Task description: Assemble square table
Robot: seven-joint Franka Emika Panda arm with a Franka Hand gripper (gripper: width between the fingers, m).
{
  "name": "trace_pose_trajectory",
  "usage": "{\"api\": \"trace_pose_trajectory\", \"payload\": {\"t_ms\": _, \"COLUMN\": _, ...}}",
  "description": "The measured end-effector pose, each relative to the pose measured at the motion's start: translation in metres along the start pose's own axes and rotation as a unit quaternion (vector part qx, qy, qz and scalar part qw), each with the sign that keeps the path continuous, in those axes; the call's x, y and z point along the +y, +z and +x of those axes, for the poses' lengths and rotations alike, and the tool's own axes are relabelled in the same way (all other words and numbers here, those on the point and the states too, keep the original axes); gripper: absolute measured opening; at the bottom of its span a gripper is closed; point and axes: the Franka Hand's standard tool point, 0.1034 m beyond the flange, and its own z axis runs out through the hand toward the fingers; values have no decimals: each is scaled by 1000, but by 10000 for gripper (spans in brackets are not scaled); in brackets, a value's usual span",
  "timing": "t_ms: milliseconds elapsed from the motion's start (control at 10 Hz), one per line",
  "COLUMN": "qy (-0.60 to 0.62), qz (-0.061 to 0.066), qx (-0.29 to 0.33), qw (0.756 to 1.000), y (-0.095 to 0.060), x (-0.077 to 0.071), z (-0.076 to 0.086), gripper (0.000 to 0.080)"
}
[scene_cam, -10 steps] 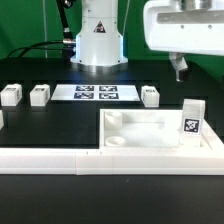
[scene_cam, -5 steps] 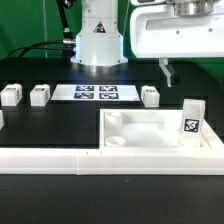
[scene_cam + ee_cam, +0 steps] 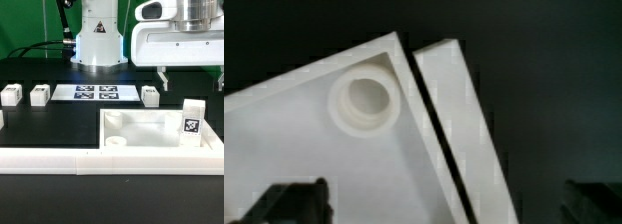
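Exterior view: the fingers [image 3: 162, 76] hang spread wide and empty above the far right of the worktop [image 3: 60, 125]. The square tabletop [image 3: 150, 128] lies near right, against the rail [image 3: 50, 155].

Wrist view: the square tabletop's corner socket [image 3: 363, 100] sits beside the rail [image 3: 464, 130], with the fingers [image 3: 287, 200] wide apart.

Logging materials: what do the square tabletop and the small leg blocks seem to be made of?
The square tabletop looks like moulded plastic, matte white: crisp thin walls and a formed round socket. The leg blocks are probably the same white plastic, but too small to confirm.

Smooth, apparently matt plastic table top [image 3: 150, 133]
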Motion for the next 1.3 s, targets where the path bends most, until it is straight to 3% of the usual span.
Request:
{"api": "trace_pose_trajectory", "payload": {"t_ms": 200, "qy": -47, "qz": -1, "qx": 0, "qw": 999, "y": 0, "x": 1, "z": 0, "gripper": 648}}
{"api": "trace_pose_trajectory", "payload": {"t_ms": 300, "qy": -85, "qz": -10, "qx": -6, "qw": 996, "y": 4, "x": 3, "z": -7, "gripper": 648}}
{"api": "trace_pose_trajectory", "payload": {"t_ms": 500, "qy": -145, "qz": -48, "qx": -58, "qw": 987, "y": 14, "x": 8, "z": -56, "gripper": 648}}
{"api": "trace_pose_trajectory", "payload": {"t_ms": 600, "qy": -190, "qz": -61, "qx": -51, "qw": 979, "y": 18, "x": 14, "z": -67, "gripper": 648}}
{"api": "trace_pose_trajectory", "payload": {"t_ms": 700, "qy": -229, "qz": -62, "qx": -36, "qw": 971, "y": 22, "x": 23, "z": -67, "gripper": 648}}
{"api": "trace_pose_trajectory", "payload": {"t_ms": 1100, "qy": -213, "qz": -66, "qx": -53, "qw": 973, "y": 24, "x": 25, "z": -69, "gripper": 648}}
{"api": "trace_pose_trajectory", "payload": {"t_ms": 1300, "qy": -132, "qz": -106, "qx": -205, "qw": 964, "y": 28, "x": 58, "z": -103, "gripper": 648}}
